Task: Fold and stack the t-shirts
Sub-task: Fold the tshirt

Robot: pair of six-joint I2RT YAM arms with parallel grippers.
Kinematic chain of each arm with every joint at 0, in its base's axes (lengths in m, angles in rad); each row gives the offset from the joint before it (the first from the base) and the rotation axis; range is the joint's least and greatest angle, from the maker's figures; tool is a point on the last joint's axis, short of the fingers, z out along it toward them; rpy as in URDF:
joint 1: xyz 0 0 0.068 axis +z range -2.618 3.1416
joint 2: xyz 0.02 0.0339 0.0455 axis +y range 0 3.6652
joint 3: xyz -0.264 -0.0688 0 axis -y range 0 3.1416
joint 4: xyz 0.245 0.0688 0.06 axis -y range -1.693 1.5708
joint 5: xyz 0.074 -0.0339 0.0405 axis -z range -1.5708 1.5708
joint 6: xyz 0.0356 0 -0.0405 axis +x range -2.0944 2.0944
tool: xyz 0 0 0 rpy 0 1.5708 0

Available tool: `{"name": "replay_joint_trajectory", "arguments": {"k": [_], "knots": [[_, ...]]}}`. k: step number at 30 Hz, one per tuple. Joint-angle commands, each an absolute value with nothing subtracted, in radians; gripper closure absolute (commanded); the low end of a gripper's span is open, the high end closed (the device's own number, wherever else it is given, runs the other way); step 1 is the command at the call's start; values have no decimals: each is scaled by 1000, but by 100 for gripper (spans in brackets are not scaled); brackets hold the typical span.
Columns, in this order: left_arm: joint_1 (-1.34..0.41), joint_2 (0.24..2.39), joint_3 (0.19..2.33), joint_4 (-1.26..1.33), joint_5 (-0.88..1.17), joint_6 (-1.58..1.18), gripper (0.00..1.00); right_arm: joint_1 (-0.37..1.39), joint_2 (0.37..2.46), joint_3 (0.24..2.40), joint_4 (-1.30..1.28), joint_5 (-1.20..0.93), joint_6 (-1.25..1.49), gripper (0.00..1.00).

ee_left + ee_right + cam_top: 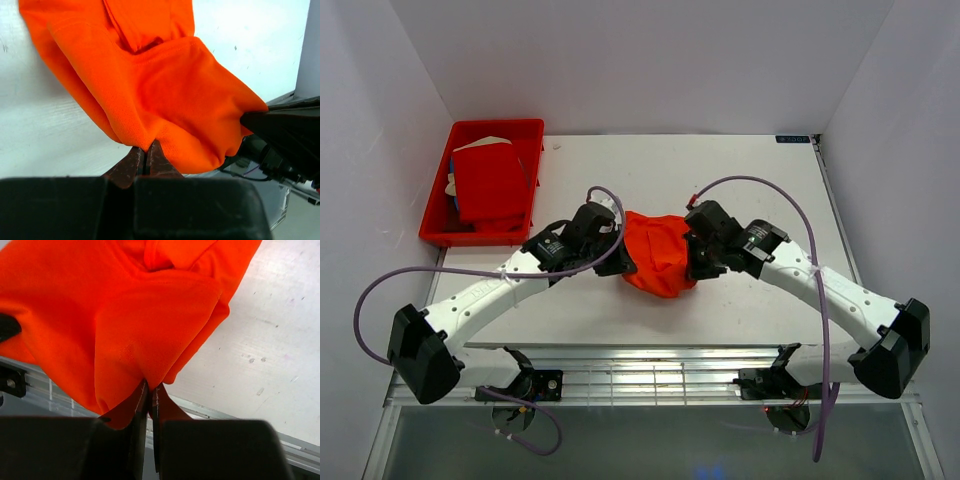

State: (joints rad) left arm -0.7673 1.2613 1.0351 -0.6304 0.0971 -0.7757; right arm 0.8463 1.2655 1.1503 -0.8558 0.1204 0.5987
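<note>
A bright orange t-shirt (660, 252) hangs bunched between my two grippers above the middle of the table. My left gripper (620, 262) is shut on its left edge; in the left wrist view the cloth (170, 95) runs down into the closed tips of that gripper (148, 146). On the right edge my right gripper (698, 262) is shut as well, and the right wrist view shows the fabric (125, 325) pinched at the tips of this gripper (150, 386). A deeper red t-shirt (490, 183) lies folded in the red tray.
The red plastic tray (440, 235) stands at the table's far left. White walls close in the back and both sides. A metal rail with mounts (650, 375) runs along the near edge between the arm bases.
</note>
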Motion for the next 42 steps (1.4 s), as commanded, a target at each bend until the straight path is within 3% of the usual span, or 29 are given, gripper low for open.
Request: {"name": "replay_joint_trajectory", "arguments": {"k": [1,6,20,30,31,32,33,35,38,42], "knots": [[-765,1281,1104,-632,15,-805,100,839,1319,1252,-868,231,588,92],[-762,1324,1094,-580,-84,-821,100,812,1405,1308,-847,276,554,92],[-703,1428,1091,-387,-115,-801,100,713,1485,1328,-772,318,506,92],[-623,1669,1198,-129,-126,-747,100,594,1623,1388,-545,353,430,92],[-615,1690,1215,-95,-147,-738,95,575,1640,1390,-501,357,422,92],[-604,1733,1260,-47,-217,-715,73,548,1669,1391,-453,392,416,92],[-598,1747,1279,-14,-254,-703,60,532,1684,1393,-351,411,397,92],[-574,1773,1298,116,-300,-674,25,500,1719,1402,-244,451,368,84],[-548,1825,1423,92,-344,-666,2,463,1765,1407,-43,463,269,55],[-531,1930,1618,-49,-325,-658,2,420,1842,1555,-78,384,227,40]]}}
